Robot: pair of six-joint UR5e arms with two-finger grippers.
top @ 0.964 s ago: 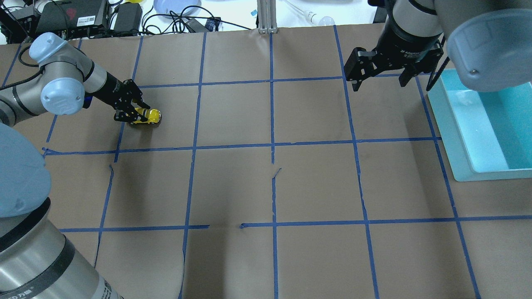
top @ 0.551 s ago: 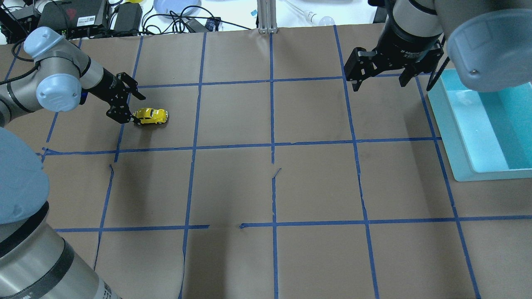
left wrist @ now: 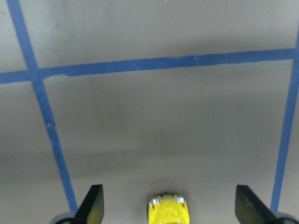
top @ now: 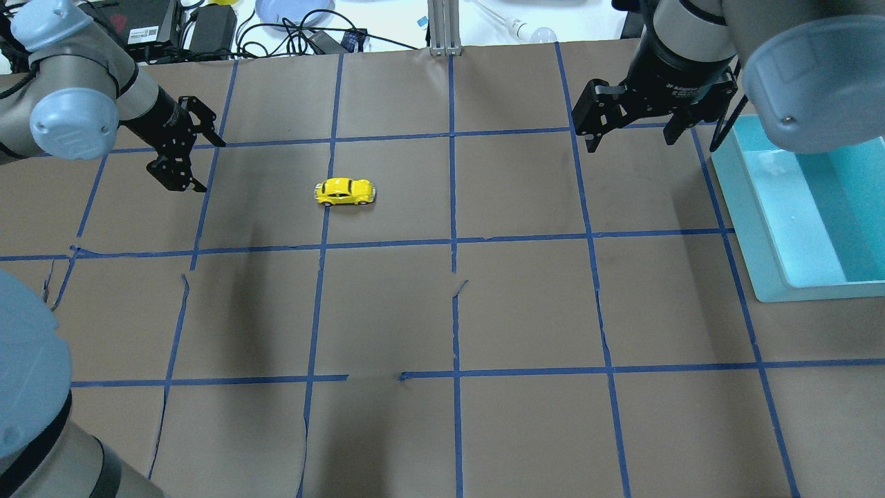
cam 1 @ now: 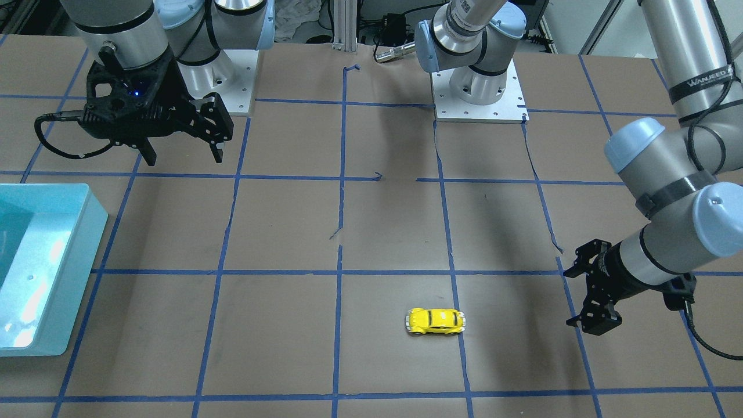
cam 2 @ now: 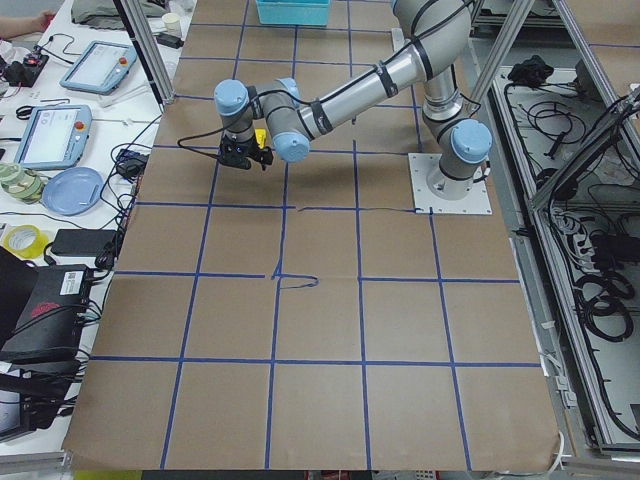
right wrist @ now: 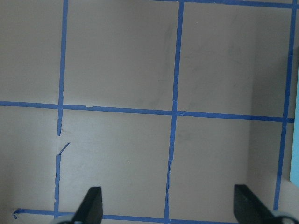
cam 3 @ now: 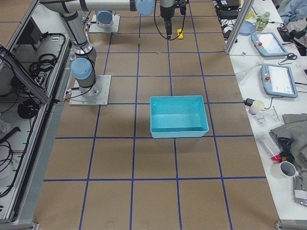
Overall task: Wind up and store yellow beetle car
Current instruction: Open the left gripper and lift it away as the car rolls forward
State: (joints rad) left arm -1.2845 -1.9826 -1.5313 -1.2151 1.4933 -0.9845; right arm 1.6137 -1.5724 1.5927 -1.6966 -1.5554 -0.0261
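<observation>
The yellow car [top: 345, 192] is sitting on the table [top: 525, 304] straight ahead of the left gripper [top: 214, 168], whose fingers are gaping wide and empty. The car is lying apart from them with its long axis pointing away. The right gripper [top: 630, 145], likewise open and empty, is hanging farther off.

Beetle car [top: 345, 192]: on the table [top: 525, 304], one end over a tape line [top: 319, 277], in the robot's left half.
Left gripper [top: 213, 167]: to the car's left, well apart from it.
Right gripper [top: 629, 144]: above the table's right half, near the bin [top: 747, 221].
Bin: on the table's right half, well apart from the car.
</observation>
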